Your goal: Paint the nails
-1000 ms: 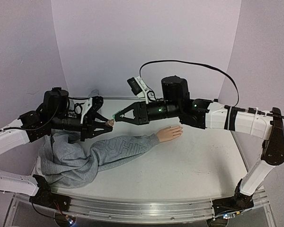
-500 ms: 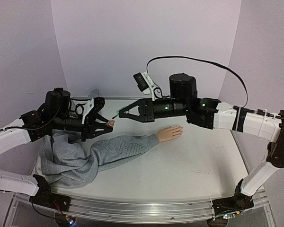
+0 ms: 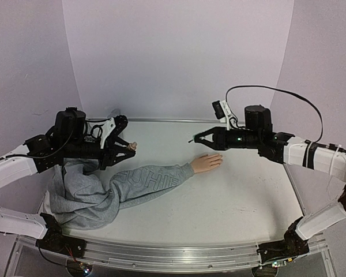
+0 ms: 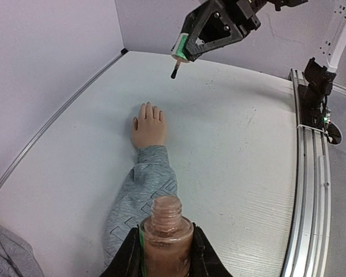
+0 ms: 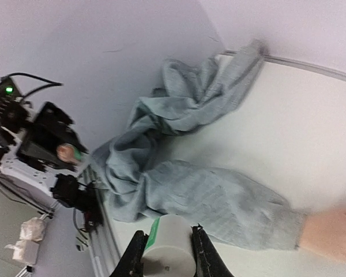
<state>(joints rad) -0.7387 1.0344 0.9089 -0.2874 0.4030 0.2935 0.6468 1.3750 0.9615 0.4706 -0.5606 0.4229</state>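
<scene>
Left claw (image 4: 166, 258): clamped tight on a small round glass bottle of brownish-pink polish (image 4: 166, 228), held upright with the neck uncapped.

Right claw (image 3: 198, 138): pinched together around a white cylindrical cap with a green band (image 5: 170, 254). Hanging from the cap, a thin dark-tipped brush (image 4: 175, 69), up in the air past the fingertips and touching nothing.

Below and between the two claws: peach mannequin hand (image 3: 206, 163), flat and palm down near the middle of the white desk (image 3: 242, 199). Fingers together, pointing toward the right arm. Nails (image 4: 151, 108) at those fingertips, too small to tell whether any polish is on them. Wrist tucked into the cuff of a grey sweatshirt sleeve (image 3: 153, 181), with the rest of the garment heaped at the left side of the desk.

View against view:
- Left wrist only: open bottle mouth, brush stem and tip, fingers seen separately.
- Right wrist only: cap close up with its green band. Brush hidden behind the cap, mannequin hand cut off at the frame edge, left claw and bottle small and far off.
- Top only: both arms together, well apart.

Against half a second ago: brush then just beside the bottle mouth, now pulled back toward the right and hanging near the mannequin hand. Left claw and bottle unmoved. Hand and sleeve unmoved.
</scene>
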